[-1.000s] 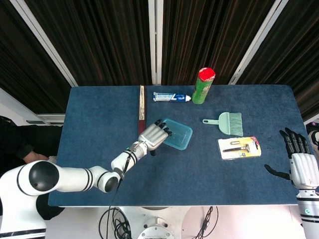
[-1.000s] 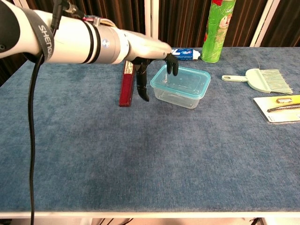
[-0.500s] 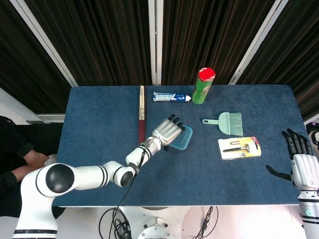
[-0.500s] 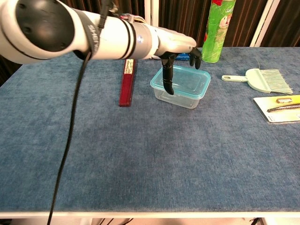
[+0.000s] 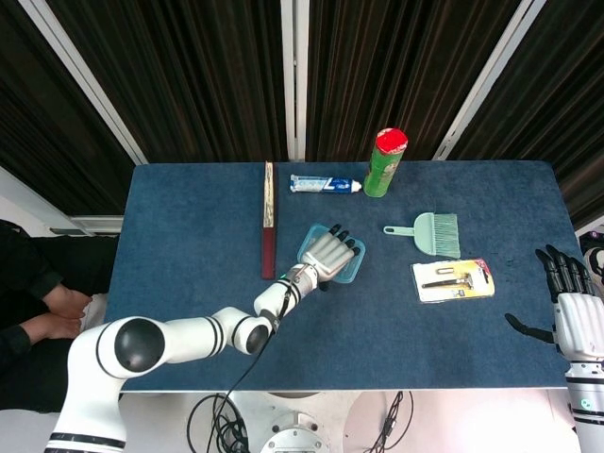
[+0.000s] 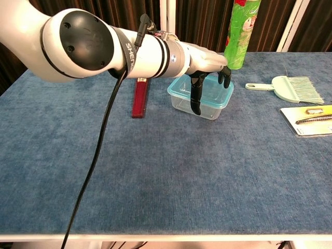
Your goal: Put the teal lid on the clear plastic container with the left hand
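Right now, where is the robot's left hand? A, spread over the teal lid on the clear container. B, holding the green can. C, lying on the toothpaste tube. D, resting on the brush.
A: the left hand lies spread over the teal lid on the clear container, well away from the green can, brush and toothpaste tube.

Left hand (image 5: 330,255) slid further across teal lid (image 6: 182,88).

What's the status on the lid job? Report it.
Done: the teal lid already sits on the clear plastic container. In hand: the left robot hand lies spread over the lid, apparently pressing; a firm seal can't be judged. Left: lift the hand away. The right robot hand idles, open.
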